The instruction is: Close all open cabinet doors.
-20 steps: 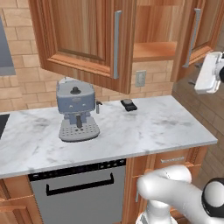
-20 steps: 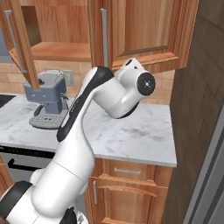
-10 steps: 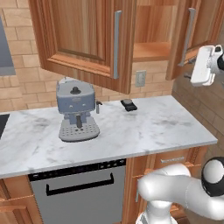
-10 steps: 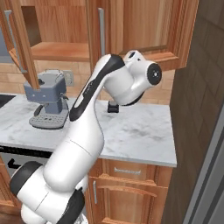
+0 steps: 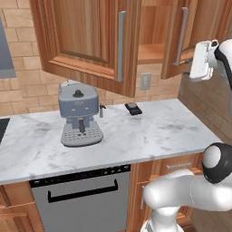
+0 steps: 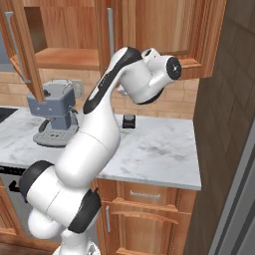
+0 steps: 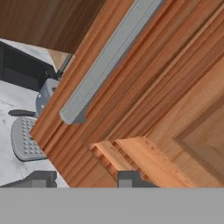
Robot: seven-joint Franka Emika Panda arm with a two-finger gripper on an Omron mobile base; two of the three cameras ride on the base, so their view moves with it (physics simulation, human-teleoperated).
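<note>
Place: home kitchen, rendered.
Walls: tan brick backsplash point(image 5: 18, 54).
Storage: reddish-brown wooden cabinet doors point(image 5: 86, 41).
Worktop: marble counter point(image 5: 149, 131).
Appliances: espresso machine point(image 5: 79, 115), dishwasher point(image 5: 81, 199).

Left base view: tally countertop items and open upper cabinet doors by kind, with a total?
coffee machine: 1
small black object: 1
open cabinet doors: 2, left door, right door
Total: 4

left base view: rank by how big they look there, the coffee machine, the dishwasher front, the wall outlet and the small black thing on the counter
Largest to smallest:
1. dishwasher front
2. coffee machine
3. and 4. wall outlet and small black thing look about alike; the outlet sits farther back, so no ranking between them.
</note>
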